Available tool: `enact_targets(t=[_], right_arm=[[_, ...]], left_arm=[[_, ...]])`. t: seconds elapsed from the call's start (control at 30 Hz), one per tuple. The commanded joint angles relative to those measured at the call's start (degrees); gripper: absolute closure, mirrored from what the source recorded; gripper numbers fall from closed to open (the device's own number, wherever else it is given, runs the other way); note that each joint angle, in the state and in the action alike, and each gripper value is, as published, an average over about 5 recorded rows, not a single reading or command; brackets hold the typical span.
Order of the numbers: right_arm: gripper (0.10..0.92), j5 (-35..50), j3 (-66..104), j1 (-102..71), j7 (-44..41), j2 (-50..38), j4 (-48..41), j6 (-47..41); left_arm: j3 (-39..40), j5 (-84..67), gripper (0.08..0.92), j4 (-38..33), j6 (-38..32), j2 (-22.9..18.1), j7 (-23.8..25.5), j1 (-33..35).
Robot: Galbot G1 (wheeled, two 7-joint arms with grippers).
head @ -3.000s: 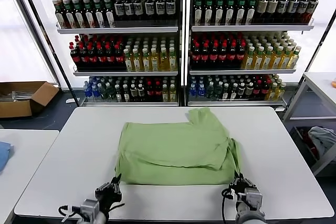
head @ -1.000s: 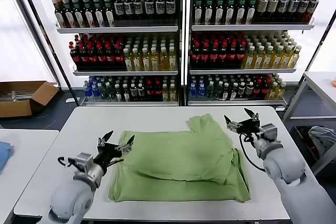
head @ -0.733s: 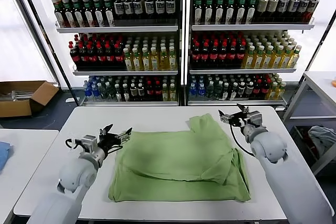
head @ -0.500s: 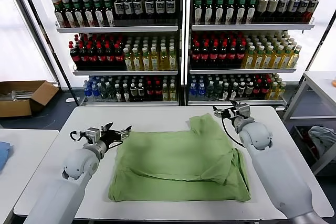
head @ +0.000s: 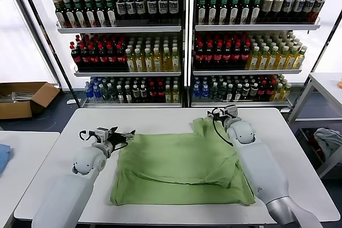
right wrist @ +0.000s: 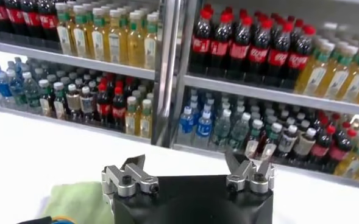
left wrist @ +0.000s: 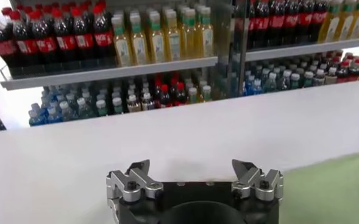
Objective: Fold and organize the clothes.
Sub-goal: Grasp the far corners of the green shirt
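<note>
A light green shirt [head: 181,164] lies half-folded across the white counter [head: 299,148]. Soft, light cotton, it will likely slump, so pinch hems or corners. Left claw [head: 124,135] and right claw [head: 216,114], both spread and empty, hover by its far corners.

Left gripper [head: 118,134] and right gripper [head: 220,114] apparently gape, outstretched.
</note>
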Motion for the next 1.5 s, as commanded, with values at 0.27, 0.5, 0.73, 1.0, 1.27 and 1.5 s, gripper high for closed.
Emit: enact_targets(t=[0.27,0.5,0.73,1.0,1.27,1.5], right_arm=[[0.203,-1.07,1.21,1.04,0.28,3.43,-5.72,-0.11],[0.203,-1.09,1.75,-0.35,0.45,3.61,-4.78,-0.69],[0.217,-1.13,2.14,-2.02,0.58,3.40,-3.88,-0.95],[0.409,-1.14,2.11,-3.28,1.08,3.24,-2.82,-1.08],[0.643,-1.01,2.31,-4.72,1.89,2.79,-0.03,-2.10],[0.842,-0.66,3.10,-6.45,3.43,2.62,2.08,-2.54]], left_arm=[[1.08,0.68,0.177,3.22,0.20,-0.80,0.40,-1.62],[1.29,0.75,0.177,3.38,0.28,-0.80,0.52,-1.22],[1.30,1.40,0.246,3.45,0.03,-1.09,0.77,0.10],[1.28,1.58,0.478,3.29,-0.32,-1.47,0.91,0.55],[0.82,1.79,0.703,1.07,-0.29,-1.57,1.61,2.59],[-0.16,2.47,0.891,0.36,-1.58,-2.40,1.79,4.40]])
